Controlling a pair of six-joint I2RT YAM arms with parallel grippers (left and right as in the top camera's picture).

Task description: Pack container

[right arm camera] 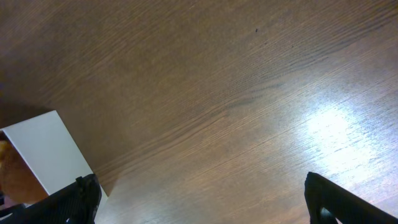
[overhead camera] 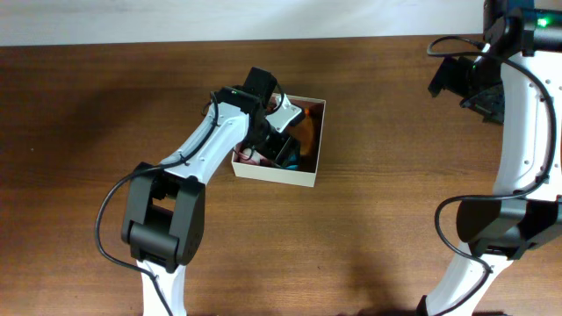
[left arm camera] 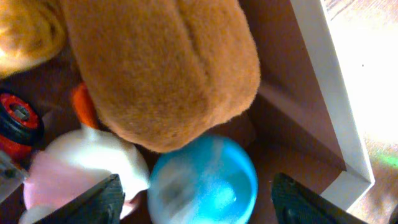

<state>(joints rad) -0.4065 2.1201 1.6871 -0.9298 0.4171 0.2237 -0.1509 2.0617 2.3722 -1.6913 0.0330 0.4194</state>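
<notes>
Spreading left fingers (left arm camera: 99, 202) wide above blue plastic ball (left arm camera: 205, 180) and brown plush toy (left arm camera: 161, 68) inside square cream-white cardboard container (overhead camera: 274, 173), sitting centrally on brown wooden table (right arm camera: 249, 93); holding right fingers (right arm camera: 348, 202) apart, empty, well off to its right.

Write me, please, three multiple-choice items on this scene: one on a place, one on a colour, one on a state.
1. Where is the left gripper? A) on a shelf B) inside the square cream-walled cardboard container C) in a drawer
2. What colour is the smooth round ball beside the fuzzy brown plush toy? A) blue B) green C) yellow
3. What state is the right gripper in? A) shut on a cloth B) open, holding nothing C) shut on the container
Answers: 1 B, the container's inner walls surround it; 2 A, the ball is plainly blue; 3 B, its fingers stand apart over the dark wooden table.
</notes>
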